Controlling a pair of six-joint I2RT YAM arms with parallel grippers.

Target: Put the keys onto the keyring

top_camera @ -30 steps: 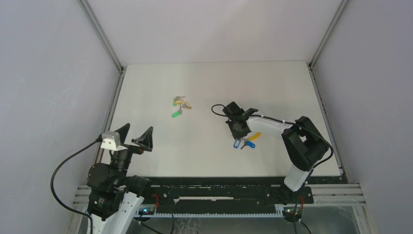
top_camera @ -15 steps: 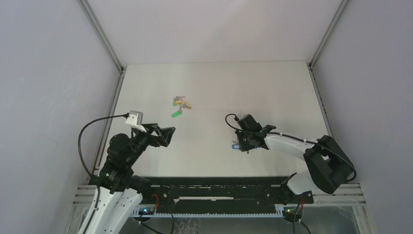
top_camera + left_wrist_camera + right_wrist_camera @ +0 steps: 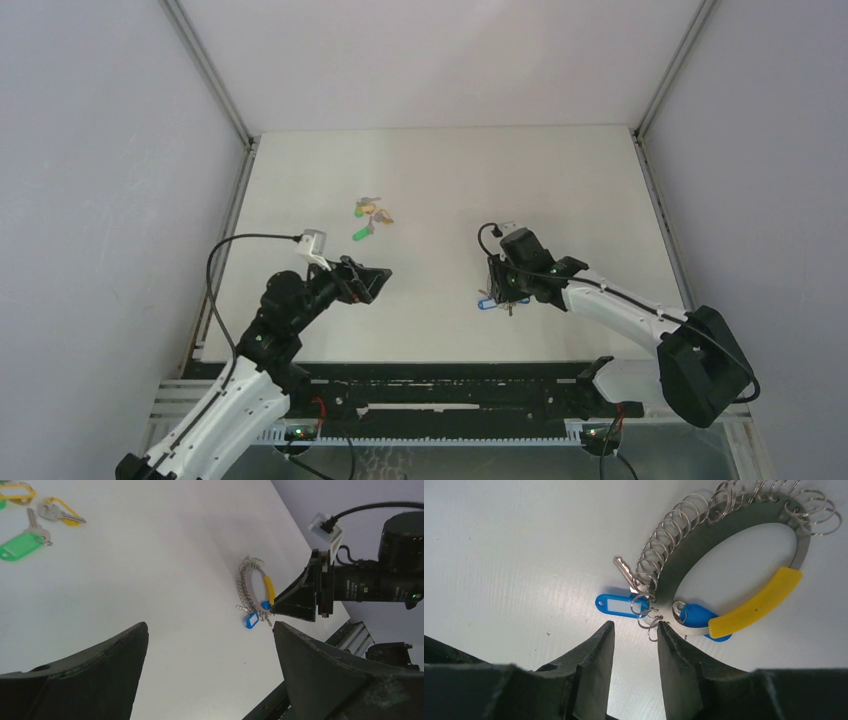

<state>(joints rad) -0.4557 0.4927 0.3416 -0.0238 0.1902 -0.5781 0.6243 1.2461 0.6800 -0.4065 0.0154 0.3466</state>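
The keyring [image 3: 688, 551] lies flat on the table, a grey metal band with a yellow section [image 3: 756, 602] and many small wire loops. A blue-tagged key [image 3: 616, 605] and a blue-headed key [image 3: 696, 615] hang on it. My right gripper [image 3: 635, 625] hovers at its near edge, open, nothing between the fingers. The left wrist view shows the keyring [image 3: 246, 582] with the right gripper [image 3: 300, 597] beside it. A green key [image 3: 20, 546] and yellow keys [image 3: 60, 511] lie loose far left. My left gripper [image 3: 210, 625] is wide open over bare table.
From above, the loose keys [image 3: 370, 213] lie at mid-table, beyond my left gripper [image 3: 365, 282]. My right gripper [image 3: 505, 285] covers most of the ring, with a blue tag [image 3: 486, 303] showing. Grey walls enclose the table [image 3: 450, 170], and a black rail [image 3: 450, 380] runs along the near edge.
My left arm has swung to the right over the table. The right gripper has come nearer and higher at the ring's near edge, and its jaws have parted from shut.
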